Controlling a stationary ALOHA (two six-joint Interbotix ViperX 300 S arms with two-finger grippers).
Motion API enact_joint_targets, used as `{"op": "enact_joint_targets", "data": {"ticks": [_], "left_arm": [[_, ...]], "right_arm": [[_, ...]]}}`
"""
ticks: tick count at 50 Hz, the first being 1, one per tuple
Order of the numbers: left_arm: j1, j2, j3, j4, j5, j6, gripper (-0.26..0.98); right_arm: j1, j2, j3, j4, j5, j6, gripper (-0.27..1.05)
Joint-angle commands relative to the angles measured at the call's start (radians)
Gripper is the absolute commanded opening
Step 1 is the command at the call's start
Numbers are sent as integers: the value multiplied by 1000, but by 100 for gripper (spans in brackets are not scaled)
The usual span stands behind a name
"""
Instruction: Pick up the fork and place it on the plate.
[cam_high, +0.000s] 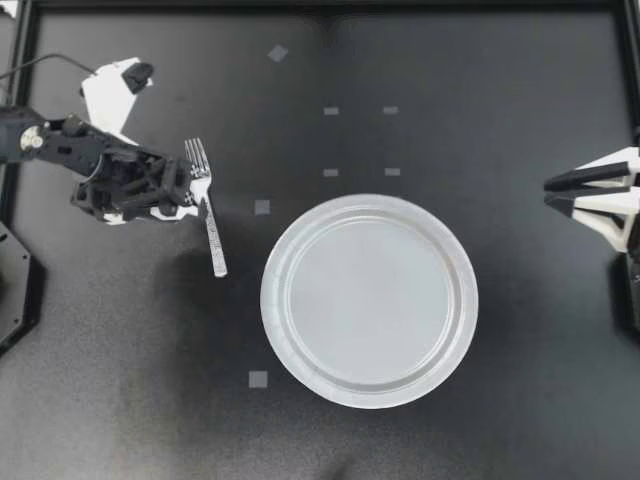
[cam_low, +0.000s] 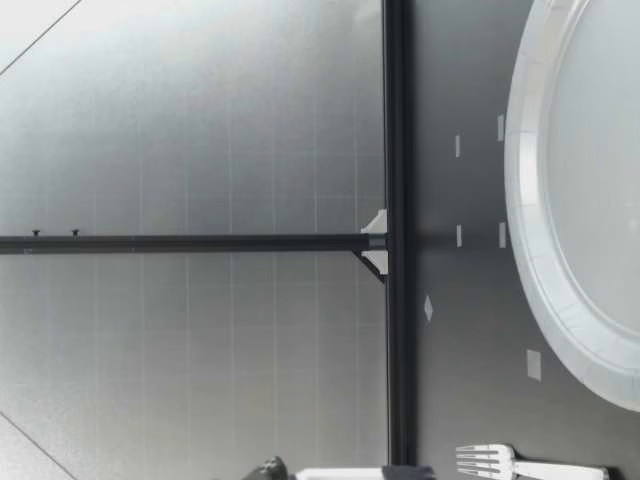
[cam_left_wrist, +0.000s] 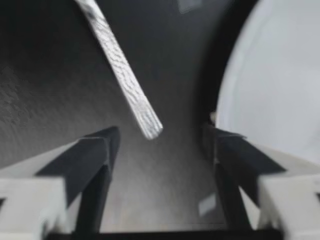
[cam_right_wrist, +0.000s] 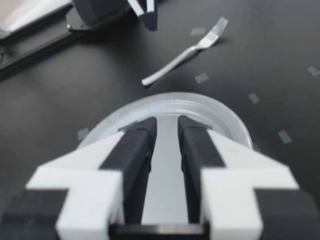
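My left gripper (cam_high: 190, 195) hangs low over the black table (cam_high: 120, 400), its black-padded fingers (cam_left_wrist: 95, 160) spread wide and gripping nothing. The textured handle of the silver metal fork (cam_high: 214, 240) runs just ahead of them, between the two fingers but touching neither. The fork lies flat on the table. Near its handle end, apart from it, sits the round white plate (cam_high: 275, 340), with small grey tape squares (cam_high: 258, 379) dotted around. Farther off, at the table's opposite edge, my right gripper (cam_high: 560, 192) points toward the plate, its fingers (cam_right_wrist: 135, 150) drawn to a narrow gap with nothing between them.
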Motion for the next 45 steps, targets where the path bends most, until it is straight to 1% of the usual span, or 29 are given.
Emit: {"op": "enact_joint_targets", "data": {"ticks": [1, 13, 19, 24, 30, 40, 45], "left_arm": [[0, -6, 15, 2, -95, -37, 58], [2, 100, -26, 6, -80, -44, 58], [2, 163, -48, 21, -84, -43, 58], [2, 213, -89, 40, -80, -40, 58], [8, 238, -114, 66, -67, -41, 58], [28, 241, -103, 78, -57, -44, 58], [35, 247, -104, 84, -63, -41, 58]], "right_arm": [[-5, 52, -11, 2, -32, -3, 36], [-3, 32, 34, 2, -80, -3, 36], [-3, 11, 46, 2, -81, -3, 36], [-3, 5, 48, 2, -81, -3, 36], [2, 3, 52, 2, -81, -2, 36], [83, 14, 64, 2, -132, 11, 36], [98, 23, 71, 2, -161, 23, 36]]}}
